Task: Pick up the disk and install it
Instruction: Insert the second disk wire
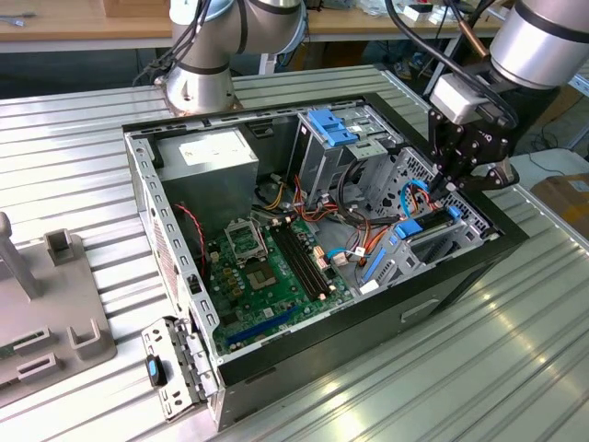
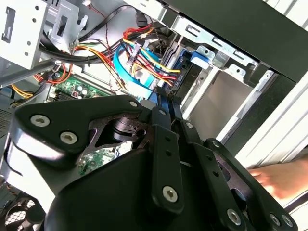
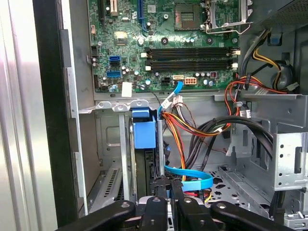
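Gripping a cable's plug beside the disk, jaws closed inside the case [image 1: 460, 267].

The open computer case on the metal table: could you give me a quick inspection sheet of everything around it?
Surface: ribbed silver metal table, carrying the open black computer case.
Job's things: dark flat disk with blue plastic rails and tab, standing in the drive bay at the case's end.
Clutter: grey fixture block at the exterior view's left; grey metal bracket with a blue clip by the case's corner.
Claw: black claw down inside the case, right at the disk.
Cables: flat blue cable and red, orange and yellow wires close beside the claw.
Surroundings: a person's hand outside the case; wooden bench behind.
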You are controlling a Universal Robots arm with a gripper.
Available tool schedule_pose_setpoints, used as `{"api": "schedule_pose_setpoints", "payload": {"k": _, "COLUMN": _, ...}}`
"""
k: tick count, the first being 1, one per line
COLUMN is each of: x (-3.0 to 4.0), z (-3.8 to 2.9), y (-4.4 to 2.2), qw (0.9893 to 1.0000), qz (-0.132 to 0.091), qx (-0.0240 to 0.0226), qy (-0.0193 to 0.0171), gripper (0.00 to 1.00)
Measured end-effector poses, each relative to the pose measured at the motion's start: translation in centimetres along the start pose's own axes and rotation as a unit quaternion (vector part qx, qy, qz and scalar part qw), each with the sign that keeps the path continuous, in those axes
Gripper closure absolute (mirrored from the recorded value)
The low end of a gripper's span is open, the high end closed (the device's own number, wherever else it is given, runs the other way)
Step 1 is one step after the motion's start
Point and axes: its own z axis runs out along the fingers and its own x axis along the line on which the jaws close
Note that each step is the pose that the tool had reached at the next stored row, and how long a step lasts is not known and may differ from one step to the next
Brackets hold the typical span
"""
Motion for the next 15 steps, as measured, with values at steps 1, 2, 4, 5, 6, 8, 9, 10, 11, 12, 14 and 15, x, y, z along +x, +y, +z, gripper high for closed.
{"api": "schedule_pose_setpoints", "payload": {"k": 1, "x": 0.05, "z": 0.04, "y": 0.0, "qw": 1.0, "qz": 0.0, "qx": 0.0001, "qy": 0.0009, "gripper": 0.84}}
{"api": "schedule_pose_setpoints", "payload": {"k": 2, "x": 0.08, "z": 0.07, "y": 0.01, "qw": 1.0, "qz": 0.0, "qx": 0.0001, "qy": 0.0015, "gripper": 0.84}}
{"api": "schedule_pose_setpoints", "payload": {"k": 4, "x": 0.1, "z": 0.12, "y": 0.01, "qw": 1.0, "qz": 0.0, "qx": 0.0001, "qy": 0.0023, "gripper": 0.84}}
{"api": "schedule_pose_setpoints", "payload": {"k": 5, "x": 0.1, "z": 0.11, "y": 0.01, "qw": 1.0, "qz": 0.0, "qx": 0.0001, "qy": 0.0025, "gripper": 0.84}}
{"api": "schedule_pose_setpoints", "payload": {"k": 6, "x": 0.1, "z": 0.11, "y": 0.01, "qw": 1.0, "qz": 0.0, "qx": 0.0002, "qy": 0.0025, "gripper": 0.84}}
{"api": "schedule_pose_setpoints", "payload": {"k": 8, "x": 0.1, "z": 0.12, "y": 0.01, "qw": 1.0, "qz": 0.0, "qx": 0.0001, "qy": 0.0025, "gripper": 0.84}}
{"api": "schedule_pose_setpoints", "payload": {"k": 9, "x": 0.1, "z": 0.12, "y": 0.01, "qw": 1.0, "qz": 0.0, "qx": 0.0002, "qy": 0.0025, "gripper": 0.84}}
{"api": "schedule_pose_setpoints", "payload": {"k": 10, "x": 0.14, "z": 0.16, "y": 0.02, "qw": 1.0, "qz": 0.0, "qx": 0.0001, "qy": 0.0023, "gripper": 0.84}}
{"api": "schedule_pose_setpoints", "payload": {"k": 11, "x": 0.26, "z": 0.23, "y": 0.05, "qw": 1.0, "qz": 0.0, "qx": 0.0002, "qy": 0.0025, "gripper": 0.84}}
{"api": "schedule_pose_setpoints", "payload": {"k": 12, "x": 0.33, "z": 0.29, "y": 0.1, "qw": 1.0, "qz": 0.0, "qx": 0.0002, "qy": 0.0024, "gripper": 0.84}}
{"api": "schedule_pose_setpoints", "payload": {"k": 14, "x": 0.43, "z": 0.31, "y": 0.27, "qw": 1.0, "qz": 0.0, "qx": 0.0001, "qy": 0.0018, "gripper": 0.84}}
{"api": "schedule_pose_setpoints", "payload": {"k": 15, "x": 0.5, "z": 0.32, "y": 0.31, "qw": 1.0, "qz": 0.0, "qx": 0.0001, "qy": 0.0017, "gripper": 0.84}}
